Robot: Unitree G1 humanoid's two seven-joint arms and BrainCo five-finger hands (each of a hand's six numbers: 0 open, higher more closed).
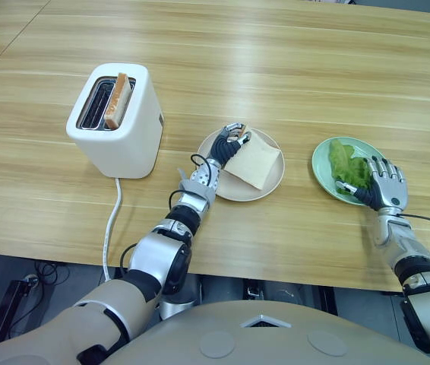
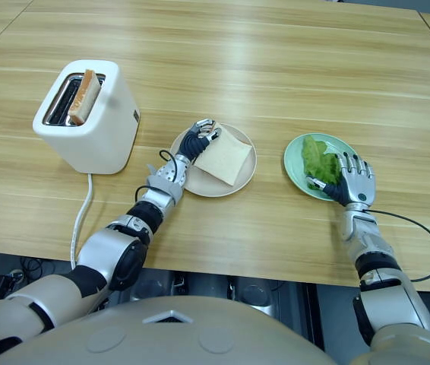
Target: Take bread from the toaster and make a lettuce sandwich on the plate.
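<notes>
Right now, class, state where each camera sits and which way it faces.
Left eye view: on the head, facing forward and down at the toaster, beige plate and green plate; shows left robot hand and right robot hand.
Right eye view: beside it, slightly rightward, same aim, same robot hands.
Shared: the whole scene.

On the counter [image 1: 291,68] the toaster [image 1: 120,133] stands at the left. One bread slice [image 1: 117,100] is upright in its slot, and its cord [image 1: 111,220] runs off the near edge. To the toaster's right lies the plate [image 1: 245,192] with a second slice [image 1: 257,162] flat on it, and the left hand [image 1: 229,146] rests at that slice's left corner. Farther right sits the dish [image 1: 320,171] holding lettuce [image 1: 344,160], with the right hand [image 1: 384,186] over its near right rim.
</notes>
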